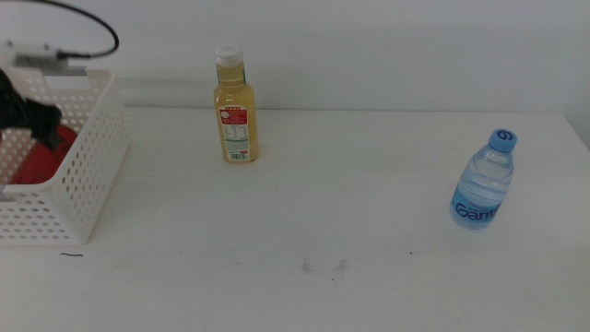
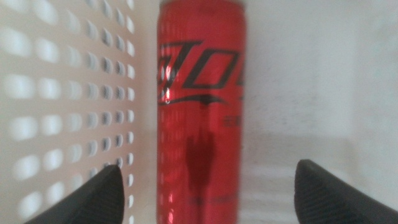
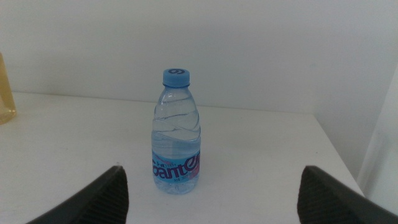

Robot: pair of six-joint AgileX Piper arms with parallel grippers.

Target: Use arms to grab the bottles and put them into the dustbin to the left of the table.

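Observation:
The slim red can (image 2: pixel 202 106) lies inside the white lattice dustbin (image 1: pixel 88 175) at the table's left; it also shows there in the middle view (image 1: pixel 41 159). My left gripper (image 2: pixel 208 167) is over it inside the dustbin, jaws open wide and clear of the can; in the middle view the gripper (image 1: pixel 39 124) shows as a dark shape. The yellow-liquid bottle (image 1: pixel 236 109) stands upright at the back centre. The small water bottle (image 1: pixel 484 181) stands at the right. My right gripper (image 3: pixel 212 169) is open and empty, facing the water bottle (image 3: pixel 176 134) from a short distance.
The white table (image 1: pixel 323 231) has small dark scuff marks near the front middle. A white wall runs behind the table. The table's right edge lies just past the water bottle. The right arm is out of the middle view.

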